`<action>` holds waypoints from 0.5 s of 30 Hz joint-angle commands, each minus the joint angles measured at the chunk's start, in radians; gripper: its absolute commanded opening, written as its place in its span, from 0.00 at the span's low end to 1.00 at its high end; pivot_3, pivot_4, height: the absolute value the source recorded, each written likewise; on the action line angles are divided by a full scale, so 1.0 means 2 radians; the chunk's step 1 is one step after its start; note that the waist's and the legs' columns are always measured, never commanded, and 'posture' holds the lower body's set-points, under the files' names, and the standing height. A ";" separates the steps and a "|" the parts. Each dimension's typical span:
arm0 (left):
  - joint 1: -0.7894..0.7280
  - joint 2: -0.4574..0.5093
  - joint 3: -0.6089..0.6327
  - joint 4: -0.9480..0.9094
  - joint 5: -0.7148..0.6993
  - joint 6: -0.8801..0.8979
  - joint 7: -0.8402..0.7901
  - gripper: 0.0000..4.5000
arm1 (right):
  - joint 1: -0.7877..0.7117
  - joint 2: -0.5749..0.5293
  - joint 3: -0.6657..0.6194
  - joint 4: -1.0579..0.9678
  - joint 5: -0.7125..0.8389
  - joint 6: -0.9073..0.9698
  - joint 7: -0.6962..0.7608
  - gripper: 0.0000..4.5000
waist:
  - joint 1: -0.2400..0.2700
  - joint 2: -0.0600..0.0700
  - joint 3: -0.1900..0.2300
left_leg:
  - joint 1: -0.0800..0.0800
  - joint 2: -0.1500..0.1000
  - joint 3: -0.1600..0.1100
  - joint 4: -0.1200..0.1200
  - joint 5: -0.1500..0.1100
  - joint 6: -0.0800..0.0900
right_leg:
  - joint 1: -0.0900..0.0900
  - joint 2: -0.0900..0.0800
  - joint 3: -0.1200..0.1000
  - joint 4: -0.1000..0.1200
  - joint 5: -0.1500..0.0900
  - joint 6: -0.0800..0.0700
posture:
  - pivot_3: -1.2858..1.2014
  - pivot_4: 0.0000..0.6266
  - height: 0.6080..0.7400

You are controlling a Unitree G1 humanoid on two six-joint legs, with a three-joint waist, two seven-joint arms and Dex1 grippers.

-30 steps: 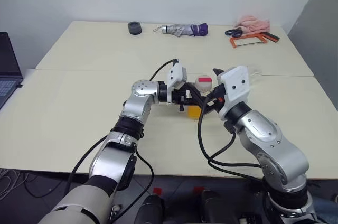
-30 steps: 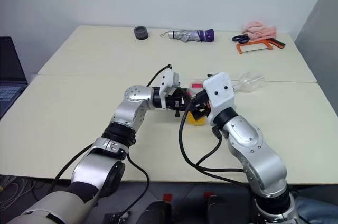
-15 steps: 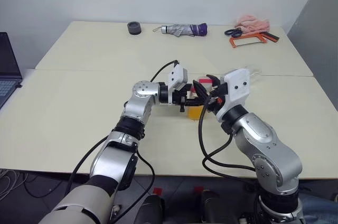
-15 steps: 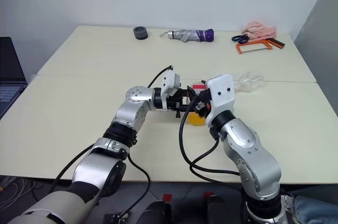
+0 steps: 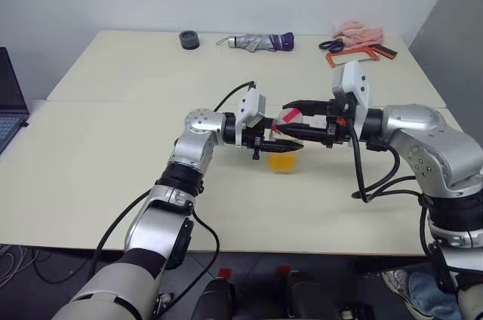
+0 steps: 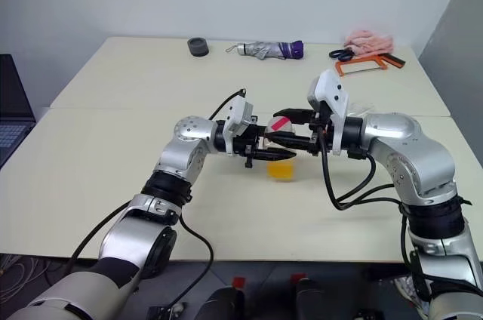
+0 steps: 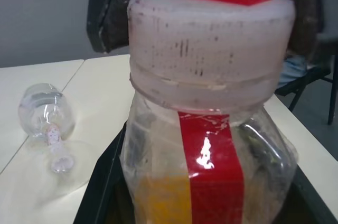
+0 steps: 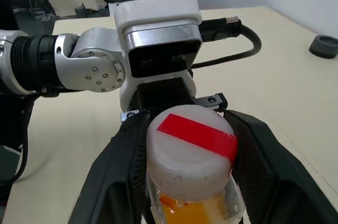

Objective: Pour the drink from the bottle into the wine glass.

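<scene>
the bottle (image 5: 284, 139) is held upright in the air above the middle of the table (image 5: 113, 154), between the two grippers. it is a small clear plastic bottle with a wide whitish cap (image 8: 190, 152) that has a red strip across its top, and a red strip runs down its side too. the drink (image 5: 282, 162) is orange and fills only the lower part of the bottle; the upper part under the cap looks empty.

the left gripper (image 5: 281, 146) comes to the bottle from the robot's left, pointing level, and its black fingers are pressed on the body of the bottle below the cap, so this gripper pinches the bottle. in the left wrist view the bottle is very close in front, with the black fingers on both its sides.

the right gripper (image 5: 296, 118) comes from the opposite side, also about level. its fingers (image 8: 124, 166) are at the two sides of the cap. in the right wrist view they stand close beside the cap, but i cannot tell if they really press it or are a little apart from it.

the wine glass (image 7: 47, 129) lies on its side on the table, behind the right gripper's arm, well apart from the bottle. it is clear and nothing is in it.

at the far edge of the table, far from both grippers, there are a folded umbrella (image 5: 256, 41), a dark roll of tape (image 5: 189, 39), a pink cloth (image 5: 361, 32), scissors (image 5: 329, 44) and an orange hacksaw (image 5: 361, 54).
</scene>
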 commanded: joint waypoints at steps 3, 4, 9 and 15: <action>0.005 0.006 0.008 -0.035 -0.012 0.007 0.006 0.39 | 0.051 0.024 -0.055 -0.140 0.034 0.025 -0.091 0.86 | 0.001 0.000 0.000 | 0.000 0.000 -0.001 0.000 0.000 0.000 | 0.000 -0.001 0.001 0.000 0.000 0.000 | 0.52 0.24 1.00; 0.005 0.007 0.009 -0.036 -0.012 0.008 0.007 0.39 | 0.059 0.028 -0.058 -0.159 0.036 0.030 -0.107 0.86 | 0.001 0.000 0.000 | 0.000 0.000 -0.001 0.001 0.000 0.000 | 0.000 -0.001 0.001 0.000 0.000 0.000 | 0.52 0.24 1.00; 0.006 0.009 0.008 -0.034 -0.011 0.011 0.004 0.39 | 0.078 0.071 -0.025 -0.213 -0.015 0.025 -0.211 0.86 | 0.001 0.000 0.000 | 0.000 0.000 -0.001 0.001 0.000 0.000 | 0.000 0.000 0.001 0.000 0.000 0.000 | 0.52 0.24 1.00; 0.002 0.010 0.005 -0.025 -0.008 0.006 0.000 0.39 | 0.057 0.082 0.028 -0.181 -0.085 -0.004 -0.240 0.86 | 0.000 0.000 0.000 | 0.000 -0.001 -0.001 0.001 0.000 0.000 | 0.000 0.000 0.001 0.000 0.000 0.000 | 0.52 0.24 1.00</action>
